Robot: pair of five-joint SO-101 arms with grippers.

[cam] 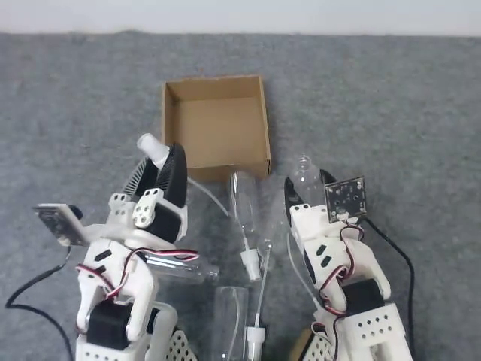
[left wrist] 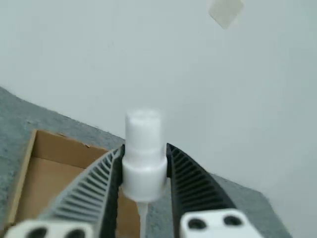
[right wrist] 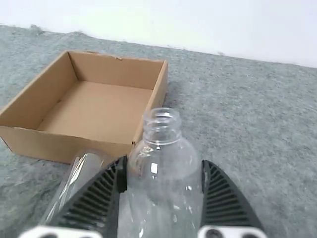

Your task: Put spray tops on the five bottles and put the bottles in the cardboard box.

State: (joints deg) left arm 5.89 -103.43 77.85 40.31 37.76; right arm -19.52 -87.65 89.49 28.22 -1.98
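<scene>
**Pinched in your left gripper: white plastic spray top; clamped in your right gripper: clear plastic bottle, neck open**

Brown cardboard box sits empty on the grey carpet beyond both arms. Leave it for now.

The clear plastic bottle has the right gripper pressed on its shoulders, and its mouth points past the box's right side. Can't tell if its base is off the carpet.

The white plastic spray top is gripped at its collar, near the box's front corner and well apart from the bottle.

Likely step is capping:
- Bring the two together over open carpet, not over the loose clear bottle lying between the arms.
- Feed the thin white dip tube into the neck first.
- Line up the axes, then seat the collar.

Risk: the tube flexes and misses the mouth.
</scene>
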